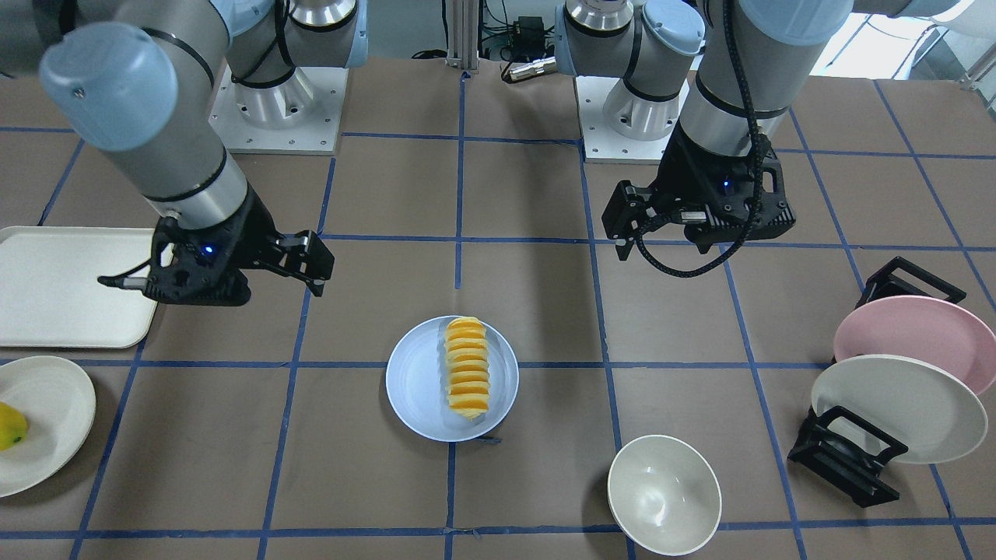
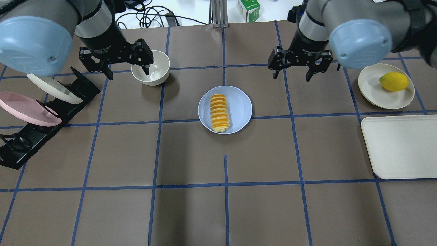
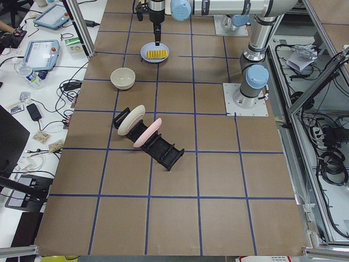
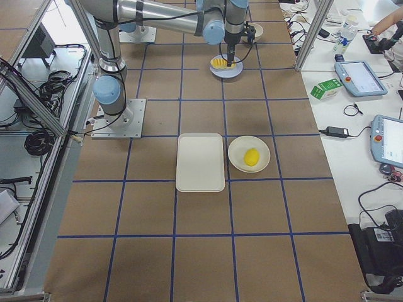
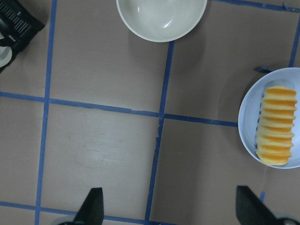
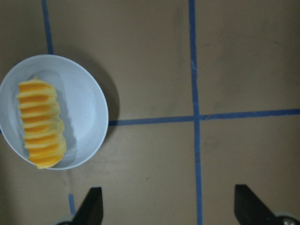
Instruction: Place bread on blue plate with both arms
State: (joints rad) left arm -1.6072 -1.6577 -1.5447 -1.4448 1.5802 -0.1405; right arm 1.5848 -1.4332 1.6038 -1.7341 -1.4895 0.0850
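Note:
The bread (image 2: 219,108), a sliced yellow-orange loaf, lies on the blue plate (image 2: 241,106) at the table's middle; both also show in the front view, bread (image 1: 467,369) on plate (image 1: 416,389). My left gripper (image 2: 127,67) is open and empty, raised above the table beside the plate, near a bowl. My right gripper (image 2: 292,74) is open and empty, raised on the plate's other side. The left wrist view shows the bread (image 5: 276,125) at its right edge. The right wrist view shows the bread (image 6: 40,124) at its left.
An off-white bowl (image 2: 152,68) stands near my left gripper. A black rack (image 2: 34,136) at the left holds a pink plate (image 2: 25,109) and an off-white plate (image 2: 54,89). At the right are an off-white plate (image 2: 372,90) with a yellow fruit (image 2: 394,82) and a cream tray (image 2: 403,147).

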